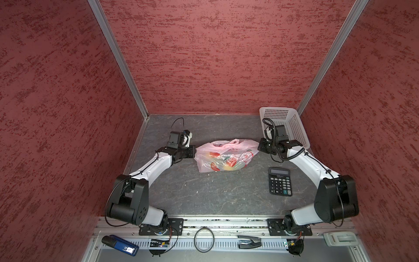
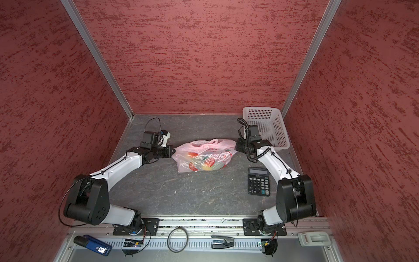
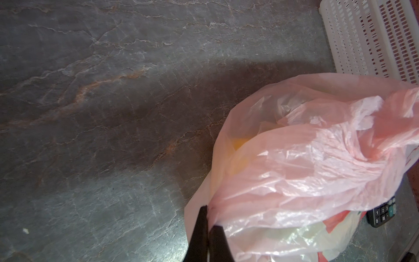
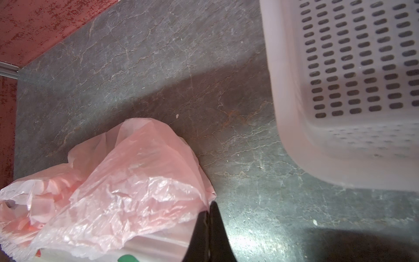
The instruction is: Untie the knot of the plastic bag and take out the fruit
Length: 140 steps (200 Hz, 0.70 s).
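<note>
**Q:** Where is the plastic bag [image 1: 226,154]?

**A:** It lies in the middle of the table [image 1: 215,195]. It is a thin, pale pink carrier, crumpled and stretched sideways between the two arms. The fruit [image 1: 229,165] shows through it as red, yellow and green shapes.

**Q:** And the grippers?

**A:** The left gripper [image 3: 207,215] has its black fingers pressed together, pinching the bag's left edge. The right gripper [image 4: 209,209] is likewise closed, on the bag's right corner. Both are raised above the tabletop.

**Q:** What else is around?

**A:** A white perforated basket [image 1: 294,133] stands in the far right corner, just behind the right gripper. A black calculator [image 1: 280,181] lies nearer the front, right of the bag and apart from it.
</note>
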Tool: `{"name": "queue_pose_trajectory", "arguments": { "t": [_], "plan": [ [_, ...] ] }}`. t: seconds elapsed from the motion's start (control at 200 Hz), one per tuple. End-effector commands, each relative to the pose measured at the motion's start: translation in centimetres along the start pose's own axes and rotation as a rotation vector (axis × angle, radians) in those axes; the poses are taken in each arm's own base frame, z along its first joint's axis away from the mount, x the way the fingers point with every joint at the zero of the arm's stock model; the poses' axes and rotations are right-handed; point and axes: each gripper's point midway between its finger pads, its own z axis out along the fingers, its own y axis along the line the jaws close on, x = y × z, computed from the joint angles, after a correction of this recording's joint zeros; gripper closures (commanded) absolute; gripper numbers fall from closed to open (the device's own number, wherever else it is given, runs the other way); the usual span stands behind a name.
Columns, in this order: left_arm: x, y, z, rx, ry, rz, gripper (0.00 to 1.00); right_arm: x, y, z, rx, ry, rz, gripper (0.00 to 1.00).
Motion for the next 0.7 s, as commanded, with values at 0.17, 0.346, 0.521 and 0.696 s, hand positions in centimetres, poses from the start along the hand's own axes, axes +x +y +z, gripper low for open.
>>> {"name": "queue_pose_trajectory", "arguments": {
  "t": [0.17, 0.346, 0.521, 0.696],
  "plan": [
    [1.3, 4.1, 0.5, -0.113, 0.029, -0.112, 1.0, -1.4, -4.9, -1.2, 0.211, -0.055, 0.108, 1.0],
    [0.1, -0.8, -0.3, -0.035, -0.014, 0.083, 1.0, -2.6, -0.7, -1.4, 0.029, -0.069, -0.041, 0.82],
    [-1.8, -4.7, -1.1, 0.021, -0.073, 0.201, 1.0, -3.2, 5.0, -4.4, -0.1, -0.115, -0.343, 0.45],
    [-2.6, -5.2, -1.4, 0.03, -0.109, 0.213, 1.0, -2.0, 8.9, -5.6, -0.18, -0.127, -0.586, 0.22]
  ]
}}
